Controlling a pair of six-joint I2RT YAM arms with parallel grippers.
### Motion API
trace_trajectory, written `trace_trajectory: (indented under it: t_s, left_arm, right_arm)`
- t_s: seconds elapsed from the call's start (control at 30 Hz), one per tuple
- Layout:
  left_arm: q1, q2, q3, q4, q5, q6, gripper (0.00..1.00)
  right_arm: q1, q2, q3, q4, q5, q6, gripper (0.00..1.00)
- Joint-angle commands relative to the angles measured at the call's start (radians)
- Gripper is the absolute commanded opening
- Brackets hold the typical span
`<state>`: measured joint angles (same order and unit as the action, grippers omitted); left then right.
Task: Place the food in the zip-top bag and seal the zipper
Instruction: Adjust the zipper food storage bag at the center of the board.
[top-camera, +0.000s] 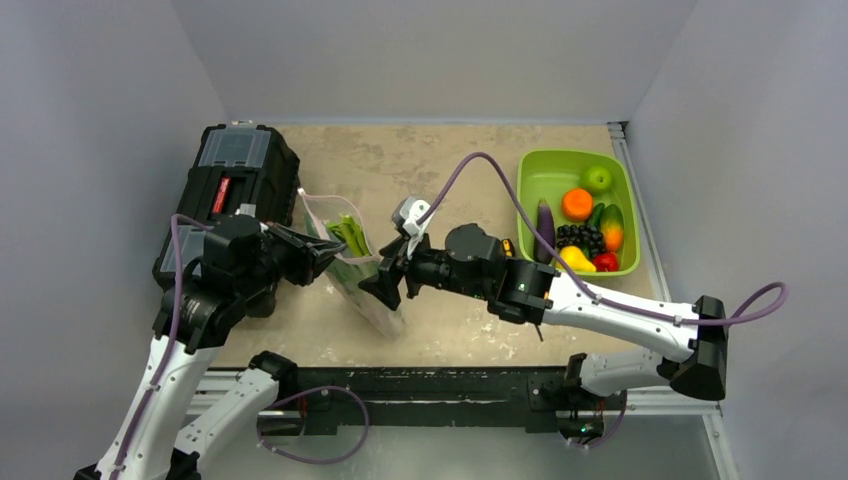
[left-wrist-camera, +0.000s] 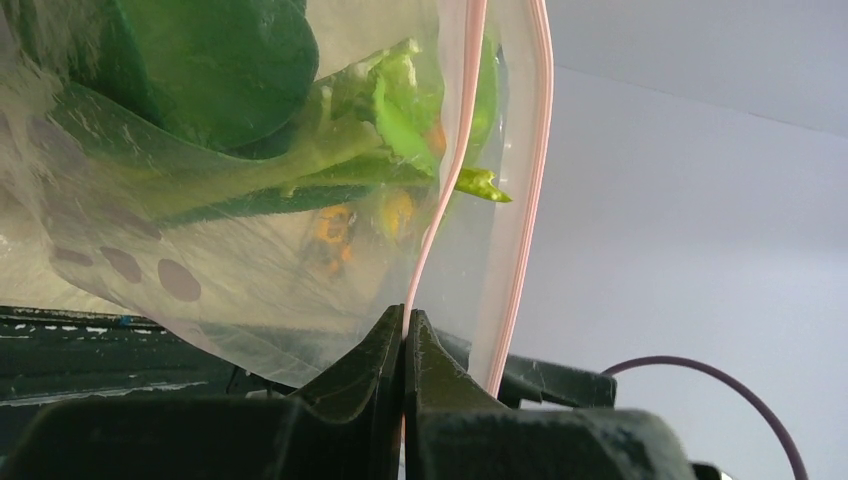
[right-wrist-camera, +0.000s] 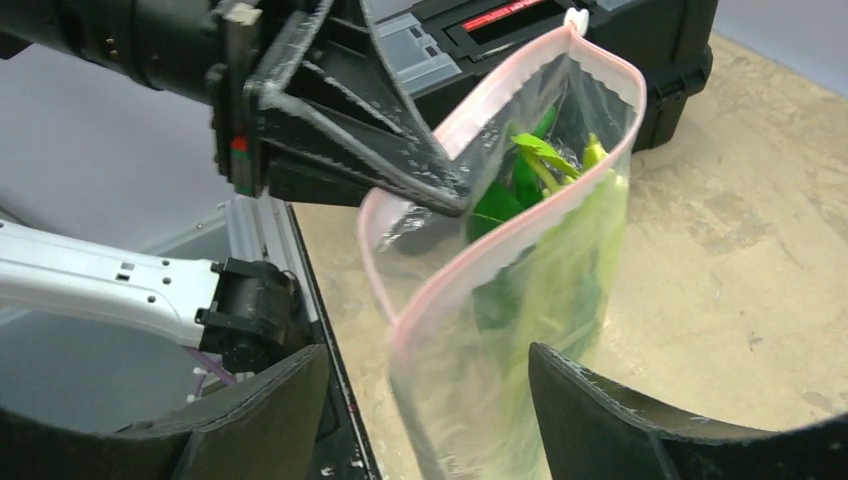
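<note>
The left gripper (top-camera: 318, 250) is clamped tight, its two tips pressed together on one lip of the zip-top bag (top-camera: 368, 285), right on the pink zipper (left-wrist-camera: 468, 110). The bag hangs from that pinch and its mouth gapes open, the two pink strips standing well apart just beyond the fingertips. I cannot tell whether its bottom rests on the counter (top-camera: 420, 170).

The food (top-camera: 350, 235) is inside the bag, just past the left gripper's tips: dark leaves and pale green stalks press against the clear plastic, and one stalk tip pokes out over the nearer strip.

The right gripper (right-wrist-camera: 425, 355) stands wide, one finger on either side of the bag's upper part, with a gap showing on the left, so it holds nothing. From its wrist view the open mouth rises straight ahead, with the left gripper (right-wrist-camera: 450, 195) gripping the far lip up and to the left.

Behind the left gripper sits a black toolbox (top-camera: 230, 180). Well off behind the right gripper's arm, a lime-green bin (top-camera: 540, 165) holds assorted fruits and vegetables.
</note>
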<state>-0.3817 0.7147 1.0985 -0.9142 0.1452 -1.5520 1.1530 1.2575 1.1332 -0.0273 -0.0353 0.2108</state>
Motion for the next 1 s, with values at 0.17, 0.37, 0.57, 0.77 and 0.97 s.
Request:
trace_trajectory:
  t_s: [0.17,0.37,0.57,0.77,0.97]
  left_arm:
    - [0.003,-0.021,0.058,-0.008,-0.006,0.005,0.00]
    - [0.003,-0.033,0.073,-0.008,-0.037,0.048,0.03]
    - [0.003,-0.056,0.119,0.026,-0.134,0.302,0.53]
    - [0.004,-0.084,0.166,0.039,-0.206,0.887,0.77]
    - [0.003,-0.102,0.134,0.010,-0.190,1.272,0.81]
  right_arm:
    - [0.083,0.012,0.014,0.131,0.313,-0.109,0.55]
    - [0.082,0.008,-0.027,0.236,0.331,-0.188,0.08]
    - [0.071,-0.034,-0.092,0.315,0.261,-0.346,0.00]
    - [-0.085,-0.128,-0.181,0.358,0.026,-0.303,0.00]
    - [-0.204,-0.174,-0.240,0.384,-0.166,-0.295,0.00]
